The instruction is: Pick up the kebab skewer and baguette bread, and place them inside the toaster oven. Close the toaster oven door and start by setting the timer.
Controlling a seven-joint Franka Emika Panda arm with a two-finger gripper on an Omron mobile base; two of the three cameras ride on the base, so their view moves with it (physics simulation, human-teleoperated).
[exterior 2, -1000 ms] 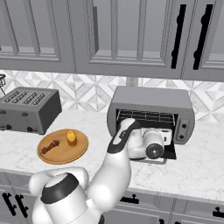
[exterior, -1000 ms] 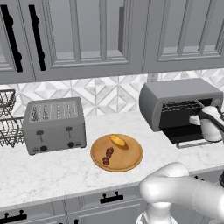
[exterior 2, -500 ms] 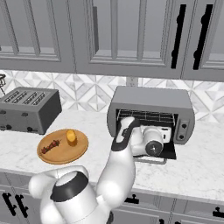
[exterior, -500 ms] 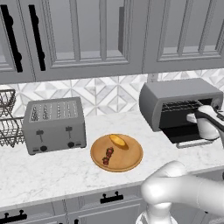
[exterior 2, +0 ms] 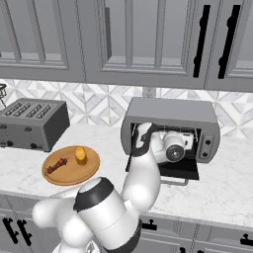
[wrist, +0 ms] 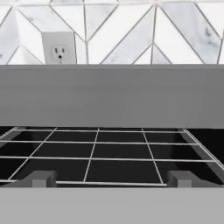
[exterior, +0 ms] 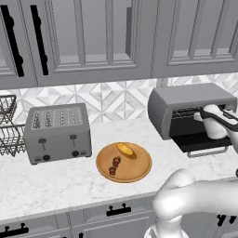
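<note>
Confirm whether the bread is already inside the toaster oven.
No: the bread lies on the round wooden board beside the skewer, left of the open toaster oven.

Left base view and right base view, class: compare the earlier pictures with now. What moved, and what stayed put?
The gripper, open, has risen slightly at the toaster oven mouth. Nothing was gripped or released. The kebab skewer and baguette bread stayed on the round board; the toaster oven door stayed down.
</note>
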